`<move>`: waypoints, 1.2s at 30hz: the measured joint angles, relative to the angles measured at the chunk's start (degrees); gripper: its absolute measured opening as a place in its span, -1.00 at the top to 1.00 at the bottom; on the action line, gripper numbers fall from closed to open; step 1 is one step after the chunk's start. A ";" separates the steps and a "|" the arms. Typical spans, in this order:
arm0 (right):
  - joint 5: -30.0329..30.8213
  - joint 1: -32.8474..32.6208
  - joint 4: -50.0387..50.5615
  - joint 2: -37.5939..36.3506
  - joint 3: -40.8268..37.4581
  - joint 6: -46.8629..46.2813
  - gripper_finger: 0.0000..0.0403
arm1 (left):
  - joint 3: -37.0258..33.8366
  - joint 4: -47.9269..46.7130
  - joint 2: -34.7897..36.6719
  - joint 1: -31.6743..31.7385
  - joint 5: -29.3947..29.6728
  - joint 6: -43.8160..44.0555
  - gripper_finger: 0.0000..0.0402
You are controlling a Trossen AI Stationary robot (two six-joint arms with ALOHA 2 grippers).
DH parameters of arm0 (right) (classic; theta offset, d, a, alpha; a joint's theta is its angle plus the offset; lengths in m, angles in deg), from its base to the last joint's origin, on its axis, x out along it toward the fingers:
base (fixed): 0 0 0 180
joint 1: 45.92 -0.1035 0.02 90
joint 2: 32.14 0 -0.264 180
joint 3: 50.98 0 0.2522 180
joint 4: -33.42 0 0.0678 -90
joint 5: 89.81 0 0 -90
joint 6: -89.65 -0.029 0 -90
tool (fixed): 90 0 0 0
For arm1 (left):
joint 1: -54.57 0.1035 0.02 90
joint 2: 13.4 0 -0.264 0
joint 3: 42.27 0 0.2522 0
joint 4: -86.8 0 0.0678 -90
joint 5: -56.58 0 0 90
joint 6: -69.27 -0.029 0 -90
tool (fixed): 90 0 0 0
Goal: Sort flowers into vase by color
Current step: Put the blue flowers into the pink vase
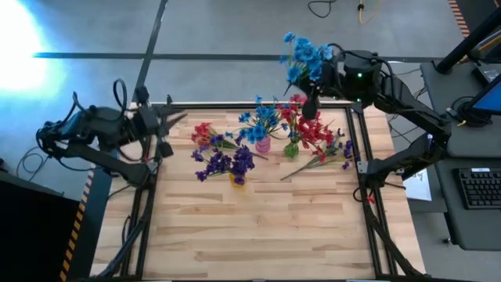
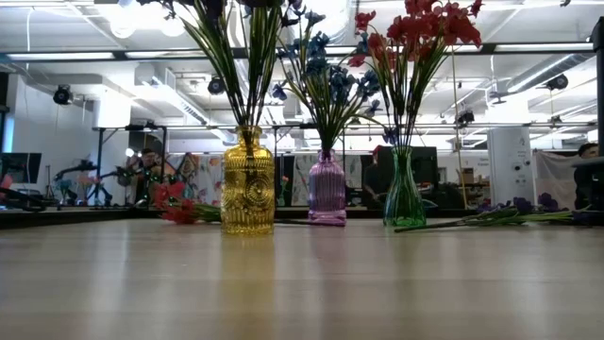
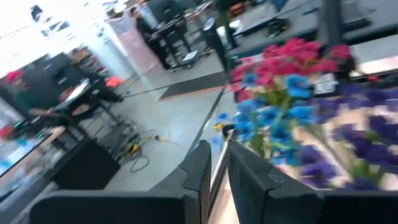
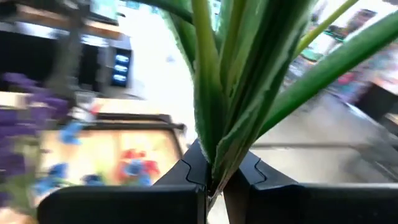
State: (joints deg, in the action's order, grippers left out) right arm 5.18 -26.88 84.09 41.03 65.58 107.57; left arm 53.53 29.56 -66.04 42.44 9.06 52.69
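I see a blue sprig (image 1: 307, 56) raised over the table's far right corner, its green stems (image 4: 214, 118) pinched tight in my right gripper (image 4: 214, 183). Three vases hold sorted blooms: yellow vase (image 2: 247, 184), purple vase (image 2: 327, 192), green vase (image 2: 403, 194). My left gripper (image 3: 217, 163) waits at the far left edge, fingers together, empty.

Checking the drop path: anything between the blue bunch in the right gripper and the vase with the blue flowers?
The right gripper is shut on a blue bunch past the table's far edge. Between it and the pink vase stand the red flowers in the green vase, close beside the route; the blue flowers already there crowd its mouth.
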 joint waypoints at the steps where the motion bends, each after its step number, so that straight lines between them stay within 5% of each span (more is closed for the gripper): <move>1: 2.00 0.12 0.50 -0.11 -0.12 -0.16 0.91 | 0.00 0.00 0.03 1.31 -0.14 0.03 0.81; 12: 4.12 1.86 1.05 0.78 -1.64 0.93 0.91 | 0.39 4.24 -2.15 19.96 -26.24 -19.92 0.81; 18: 3.34 2.45 -0.11 0.68 -3.94 0.12 0.91 | 0.39 8.32 -3.05 28.95 -41.40 -14.67 0.81; 23: -1.07 2.32 -5.31 -0.33 -9.03 -0.03 0.91 | -3.10 6.55 -3.85 31.02 -45.53 -10.46 0.81; 29: -1.98 2.37 -6.36 -1.05 -11.69 0.02 0.91 | -12.35 17.03 -2.63 36.85 -47.71 -19.81 0.81; 36: -1.98 2.37 -8.83 -1.05 -11.74 0.77 0.91 | -16.99 22.33 -3.02 55.96 -73.45 -21.94 0.81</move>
State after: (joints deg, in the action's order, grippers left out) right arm 3.20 -24.51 75.26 39.98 53.84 108.34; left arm 36.54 51.88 -69.06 98.40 -64.39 30.75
